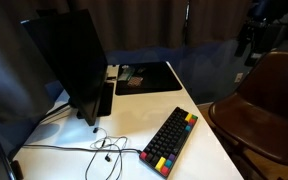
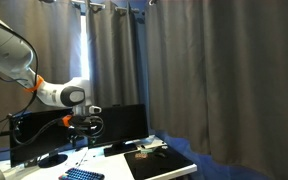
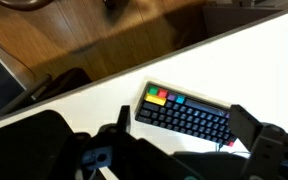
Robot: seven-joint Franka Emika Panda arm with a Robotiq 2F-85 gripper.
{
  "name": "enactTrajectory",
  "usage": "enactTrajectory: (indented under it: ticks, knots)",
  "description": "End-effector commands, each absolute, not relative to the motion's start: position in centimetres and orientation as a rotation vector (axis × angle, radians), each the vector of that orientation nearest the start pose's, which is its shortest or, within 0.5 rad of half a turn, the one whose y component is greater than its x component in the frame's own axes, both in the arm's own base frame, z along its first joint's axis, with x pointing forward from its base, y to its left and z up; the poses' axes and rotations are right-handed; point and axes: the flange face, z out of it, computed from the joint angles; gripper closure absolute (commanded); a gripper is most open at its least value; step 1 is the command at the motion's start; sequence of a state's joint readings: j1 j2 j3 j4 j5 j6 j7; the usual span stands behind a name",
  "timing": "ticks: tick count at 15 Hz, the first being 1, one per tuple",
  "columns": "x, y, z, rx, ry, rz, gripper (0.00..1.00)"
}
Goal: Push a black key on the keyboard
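Now end effector point(image 3: 184, 116) hangs over the desk point(image 1: 134, 118), fingers spread wide, nothing held; keyboard point(image 3: 185, 118) lies right below, w/ clear gap btwn.

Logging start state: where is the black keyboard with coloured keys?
In an exterior view the black keyboard lies on the white table, between cables and a brown chair.

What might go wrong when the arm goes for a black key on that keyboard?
Coloured keys sit beside the black ones on the keyboard, so slight misaim likely hits the wrong colour. The keyboard lies near the table edge, so a slanted push might slide it. Loose cables nearby might snag.
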State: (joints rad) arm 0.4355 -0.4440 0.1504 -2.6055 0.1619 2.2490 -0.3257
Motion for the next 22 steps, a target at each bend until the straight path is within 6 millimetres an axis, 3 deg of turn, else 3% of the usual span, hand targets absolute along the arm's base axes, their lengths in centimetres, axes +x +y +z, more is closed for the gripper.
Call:
enactTrajectory:
  ticks: [1, 5, 8, 9, 12, 16, 22]
  knots:
    - [33.8, 29.0, 37.1, -2.741, -1.265, -0.119, 0.00]
    - [34.8, 35.2, 33.1, -2.684, -1.322, -0.167, 0.00]
    - [35.7, 38.7, 30.6, -2.615, -1.392, -0.184, 0.00]
    - [34.4, 36.3, 31.9, -2.654, -1.370, -0.185, 0.00]
    - [35.2, 38.3, 30.2, -2.625, -1.373, -0.162, 0.00]
    - [35.6, 38.5, 30.3, -2.622, -1.370, -0.169, 0.00]
    - [36.8, 40.0, 28.2, -2.740, -1.225, -0.248, 0.03]
